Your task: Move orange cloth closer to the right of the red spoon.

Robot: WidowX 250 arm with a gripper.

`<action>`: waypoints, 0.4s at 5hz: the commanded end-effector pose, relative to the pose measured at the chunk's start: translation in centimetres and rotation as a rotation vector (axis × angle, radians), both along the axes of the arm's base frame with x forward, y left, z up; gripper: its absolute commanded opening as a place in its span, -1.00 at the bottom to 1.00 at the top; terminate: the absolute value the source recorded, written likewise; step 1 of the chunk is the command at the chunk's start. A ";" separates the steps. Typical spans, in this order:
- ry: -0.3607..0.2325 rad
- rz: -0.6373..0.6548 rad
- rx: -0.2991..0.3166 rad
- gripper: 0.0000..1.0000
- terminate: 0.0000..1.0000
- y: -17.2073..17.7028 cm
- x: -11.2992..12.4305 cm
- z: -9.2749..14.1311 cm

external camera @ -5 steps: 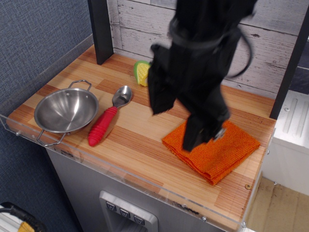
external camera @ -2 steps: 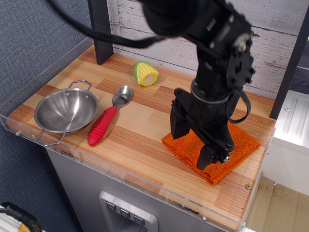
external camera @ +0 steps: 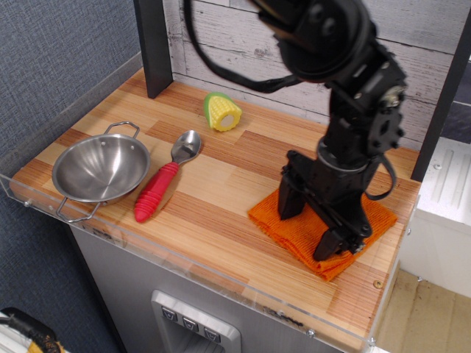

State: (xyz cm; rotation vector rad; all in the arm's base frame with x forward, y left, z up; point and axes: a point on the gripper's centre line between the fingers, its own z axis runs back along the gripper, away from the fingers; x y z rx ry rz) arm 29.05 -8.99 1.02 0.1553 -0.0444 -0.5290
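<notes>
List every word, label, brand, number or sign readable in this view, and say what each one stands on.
None: no readable text shows anywhere.
The orange cloth, red spoon, steel bowl and toy corn bear no lettering.
The gripper is plain black, unmarked.
The buttons on the front panel carry marks too small to read.

Bright orange folded cloth (external camera: 274, 220): middle hidden under black gripper (external camera: 310, 223).
Black robot arm (external camera: 324, 44): upper part cut by top edge.

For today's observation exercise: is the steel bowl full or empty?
Empty. The steel bowl stands upright left of the red spoon, and its bare shiny inside shows, with nothing in it.
</notes>
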 end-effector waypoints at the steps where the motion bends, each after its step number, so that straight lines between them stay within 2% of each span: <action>1: 0.026 -0.016 0.006 1.00 -1.00 -1.0 -1.1 -2.4; 2: 0.037 0.001 -0.029 1.00 -1.00 0.3 -1.3 -1.7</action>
